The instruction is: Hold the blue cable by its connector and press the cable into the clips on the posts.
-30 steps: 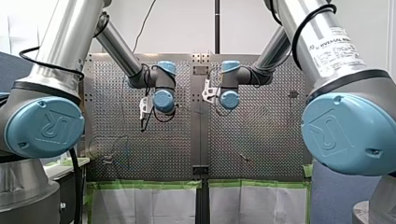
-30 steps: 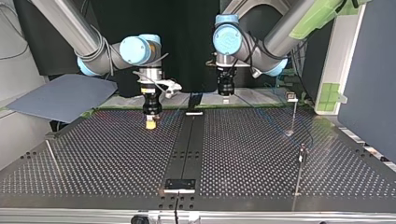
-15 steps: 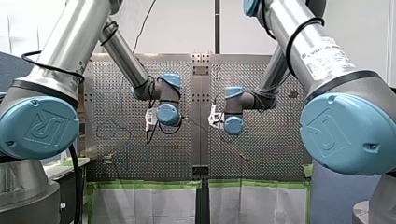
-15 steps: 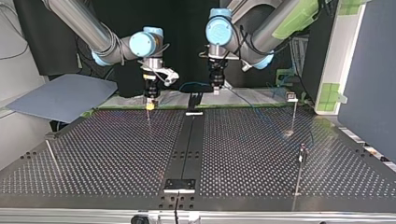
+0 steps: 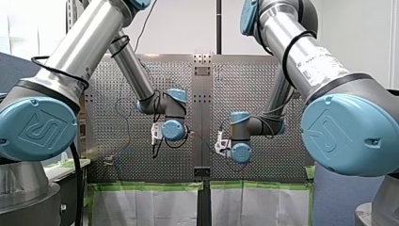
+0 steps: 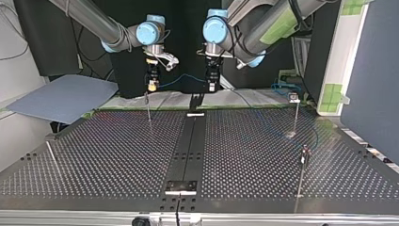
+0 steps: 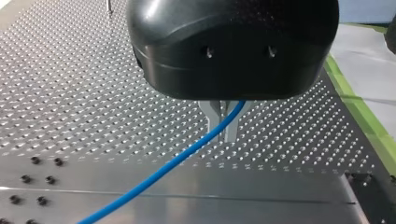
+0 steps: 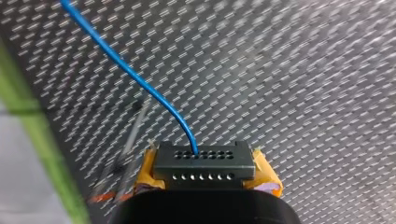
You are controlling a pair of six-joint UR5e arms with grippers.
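counter (image 7: 70,93): perforated metal, satin sheen. blue cable (image 7: 163,168): smooth glossy jacket. connector (image 8: 204,161): matt grey. left claw (image 7: 223,133) housing: glossy black plastic.

We drew our right gripper (image 6: 151,88) with the connector (image 8: 204,161) and our left gripper (image 6: 211,87) back toward the front view's near edge, with the blue cable (image 7: 161,171) between them.

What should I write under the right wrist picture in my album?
My right gripper, jaws shut on the grey connector, with the blue cable leading over the perforated table.
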